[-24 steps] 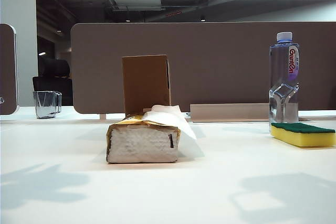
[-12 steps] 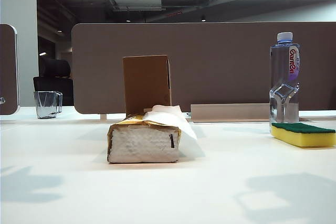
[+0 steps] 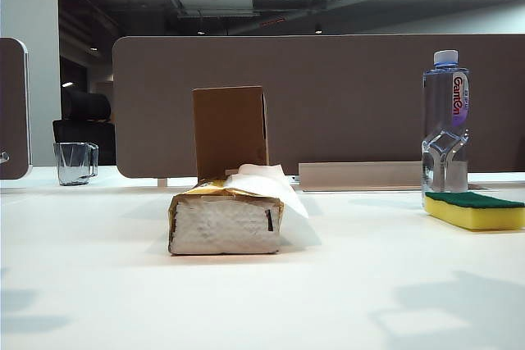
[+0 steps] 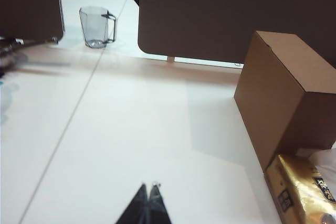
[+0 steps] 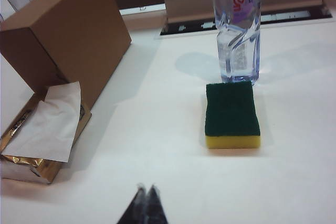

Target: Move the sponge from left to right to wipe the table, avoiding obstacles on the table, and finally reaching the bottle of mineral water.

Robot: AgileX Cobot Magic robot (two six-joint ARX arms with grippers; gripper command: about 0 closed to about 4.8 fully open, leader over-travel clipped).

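Note:
The yellow sponge (image 3: 474, 211) (image 5: 232, 115), green layer up, lies on the white table (image 3: 328, 284) right in front of the bottle of mineral water (image 3: 444, 125) (image 5: 236, 24). The obstacles stand mid-table: a gold tissue pack (image 3: 225, 220) (image 5: 37, 140) (image 4: 302, 192) and behind it an upright brown cardboard box (image 3: 230, 130) (image 5: 65, 35) (image 4: 286, 98). My right gripper (image 5: 147, 188) is shut and empty, held above bare table short of the sponge. Over bare table beside the box my left gripper (image 4: 149, 185) is shut and empty. Neither gripper shows in the exterior view.
A clear glass mug (image 3: 75, 162) (image 4: 97, 26) stands at the far left. Brown partition panels (image 3: 328, 96) close off the far side of the table. A metal cable tray (image 3: 361, 175) runs along the back edge behind the bottle.
The arms' shadows on the near table have moved outward to the left and right. Sponge, bottle, box and tissue pack have stayed where they were.

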